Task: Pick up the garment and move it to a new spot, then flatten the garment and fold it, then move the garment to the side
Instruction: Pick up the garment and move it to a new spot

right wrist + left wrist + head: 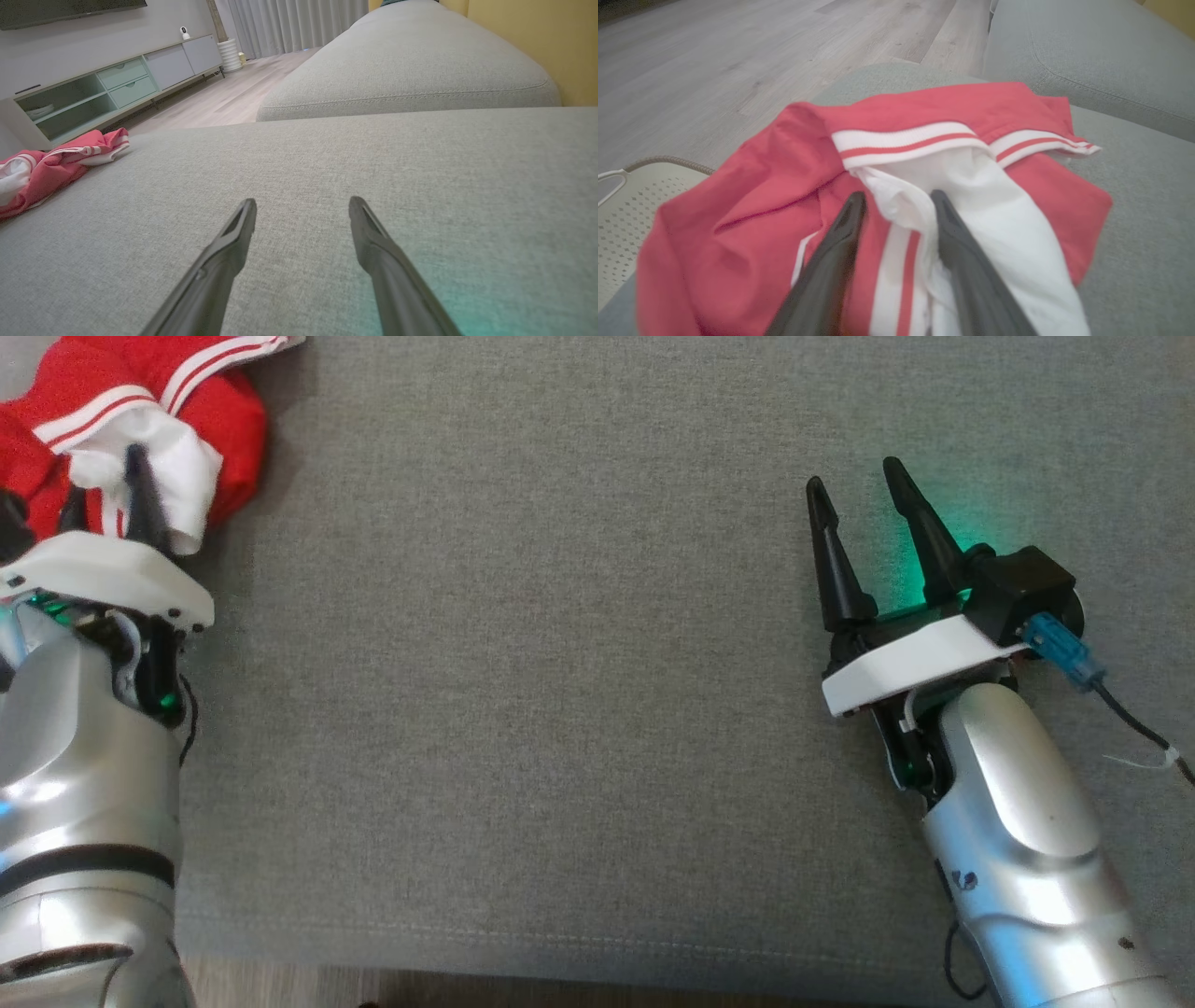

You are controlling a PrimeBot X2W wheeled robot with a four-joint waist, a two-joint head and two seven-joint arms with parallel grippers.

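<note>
At ten o'clock on the sofa cushion (560, 709): garment (224, 429), crumpled, pick-up not yet made.
Item: red garment with white striped trim, bunched in a heap at the cushion's edge. By the look of it, lifting, moving, flattening, folding and setting aside all remain to do. Left gripper (897, 195) is low on the heap, fingers toward twelve o'clock, jaws parted and straddling the white panel (971, 186), with no grip evident. Right gripper (853, 473) is at three o'clock, well apart, spread wide, empty, over bare cushion.
</note>
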